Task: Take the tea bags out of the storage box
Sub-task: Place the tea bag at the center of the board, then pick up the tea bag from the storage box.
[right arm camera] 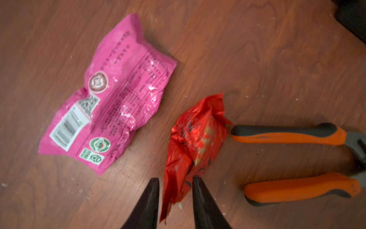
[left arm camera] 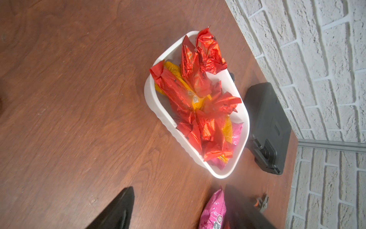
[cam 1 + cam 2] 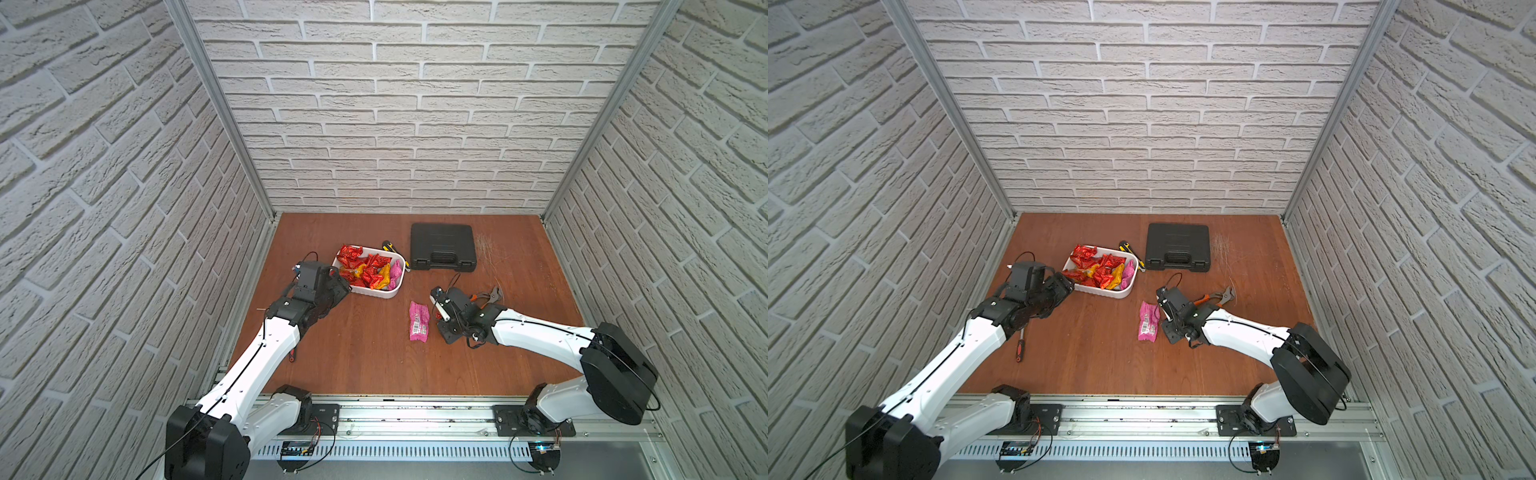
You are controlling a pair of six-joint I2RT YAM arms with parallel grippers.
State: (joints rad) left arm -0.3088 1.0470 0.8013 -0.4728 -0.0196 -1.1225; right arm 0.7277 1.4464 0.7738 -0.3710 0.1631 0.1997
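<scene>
The white storage box (image 3: 376, 294) (image 2: 150, 95) stands left of centre, filled with red, yellow and pink tea bags (image 3: 365, 270) (image 2: 198, 99). My left gripper (image 3: 343, 286) (image 2: 178, 208) is open at the box's near left corner, with nothing between its fingers. A long pink tea bag (image 3: 418, 327) (image 1: 111, 99) lies flat on the table. Beside it a red tea bag (image 1: 198, 138) rests on the wood, one end between the parted fingers of my right gripper (image 3: 435, 322) (image 1: 175, 184). One finger touches the foil and the other stands off it.
Orange-handled pliers (image 3: 486, 296) (image 1: 287, 136) lie just behind the right gripper. A black hard case (image 3: 442, 247) sits at the back, with a yellow-black knife (image 3: 390, 247) between it and the box. A screwdriver (image 3: 1020, 349) lies under the left arm.
</scene>
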